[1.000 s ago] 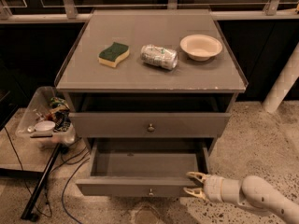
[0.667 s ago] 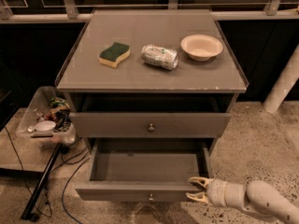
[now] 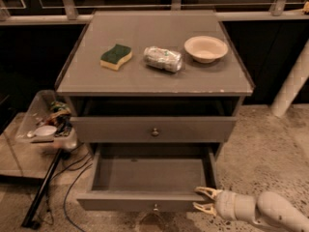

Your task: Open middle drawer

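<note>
The middle drawer [image 3: 149, 174] is pulled well out of the grey cabinet, showing its plain grey inside. Its front carries a small round knob [image 3: 155, 208]. Above it is the larger-fronted drawer [image 3: 116, 129] with its own knob [image 3: 154, 132] and a dark gap over it. The lowest drawer is hidden under the open one. My gripper [image 3: 203, 199] comes in from the lower right at the open drawer's right front corner. Its fingers [image 3: 207, 192] are spread, point left and hold the drawer's front edge.
On the cabinet top [image 3: 96, 76] lie a green-and-yellow sponge [image 3: 116, 56], a crushed silver can [image 3: 163, 59] and a cream bowl [image 3: 205, 48]. A clear bin of clutter [image 3: 46, 122] and a black stand with cables [image 3: 43, 192] are at the left. A white post [image 3: 292, 83] is at the right.
The middle drawer's front has come slightly further out toward the camera. My gripper has shifted down and a little right with it, staying at the right front corner.
</note>
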`<state>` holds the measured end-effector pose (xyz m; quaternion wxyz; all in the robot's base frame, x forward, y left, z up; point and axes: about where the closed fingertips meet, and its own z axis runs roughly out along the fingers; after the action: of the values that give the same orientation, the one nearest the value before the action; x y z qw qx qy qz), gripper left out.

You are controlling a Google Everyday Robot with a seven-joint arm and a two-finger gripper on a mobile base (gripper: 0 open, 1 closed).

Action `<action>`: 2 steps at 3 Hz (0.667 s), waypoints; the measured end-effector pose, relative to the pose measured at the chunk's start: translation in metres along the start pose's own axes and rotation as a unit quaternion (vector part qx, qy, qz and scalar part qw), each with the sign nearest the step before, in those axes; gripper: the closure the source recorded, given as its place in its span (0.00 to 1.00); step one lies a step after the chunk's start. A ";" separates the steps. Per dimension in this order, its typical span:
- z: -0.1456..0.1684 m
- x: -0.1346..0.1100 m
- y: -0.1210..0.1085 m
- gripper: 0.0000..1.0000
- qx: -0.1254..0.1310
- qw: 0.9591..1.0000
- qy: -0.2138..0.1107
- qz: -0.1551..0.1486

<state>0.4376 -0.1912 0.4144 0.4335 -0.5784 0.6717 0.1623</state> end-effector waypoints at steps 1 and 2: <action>-0.023 0.010 0.023 1.00 0.012 1.000 0.002 0.004; -0.024 0.006 0.020 0.82 0.012 1.000 0.002 0.004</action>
<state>0.4100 -0.2066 0.4181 0.4381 -0.5708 0.6770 0.1547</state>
